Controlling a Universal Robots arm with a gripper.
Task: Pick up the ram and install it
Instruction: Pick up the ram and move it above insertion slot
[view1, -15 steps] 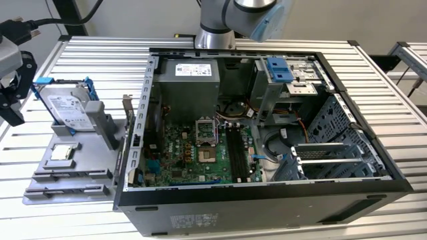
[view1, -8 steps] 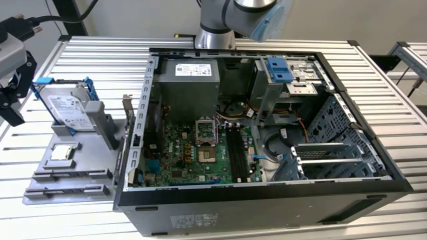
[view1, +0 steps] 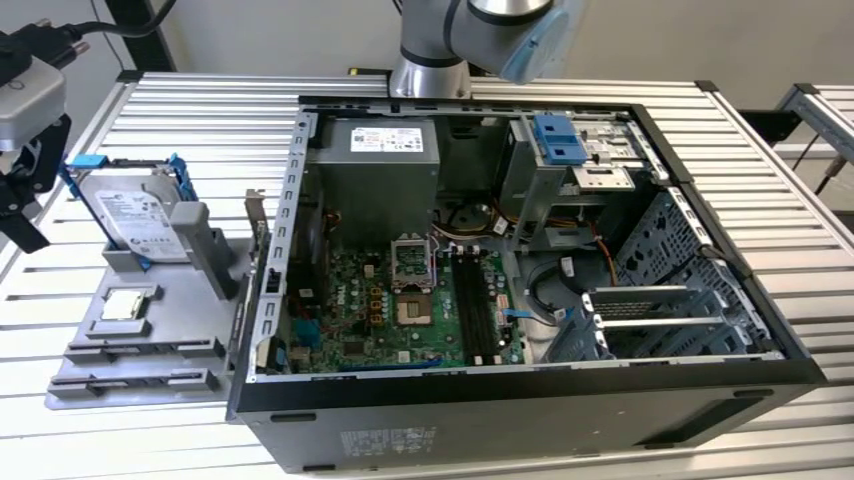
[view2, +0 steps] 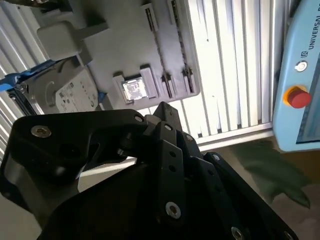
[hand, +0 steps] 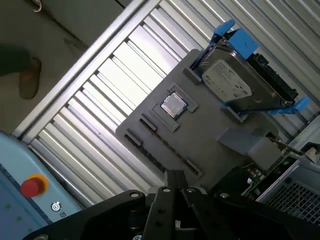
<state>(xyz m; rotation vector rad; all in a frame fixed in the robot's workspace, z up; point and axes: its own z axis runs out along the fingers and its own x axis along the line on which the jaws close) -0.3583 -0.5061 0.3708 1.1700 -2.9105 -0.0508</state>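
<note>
The fingers (hand: 175, 182) clenched, empty, above the grey tray (hand: 200, 130); the ram (view1: 470, 300) stands in the tray's slots, well apart

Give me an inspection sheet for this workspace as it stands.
Surface: slatted metal table carrying an open computer case and a gray parts holder.
Job's things: the ram sits in the parts holder's slots.
Clutter: hard drive in a blue frame and processor chip, both on the holder.
Grippers: gripper hangs at the exterior view's left of the holder.
Cables: wire bundles inside the case.
Surroundings: light-blue pendant with a red button.
</note>
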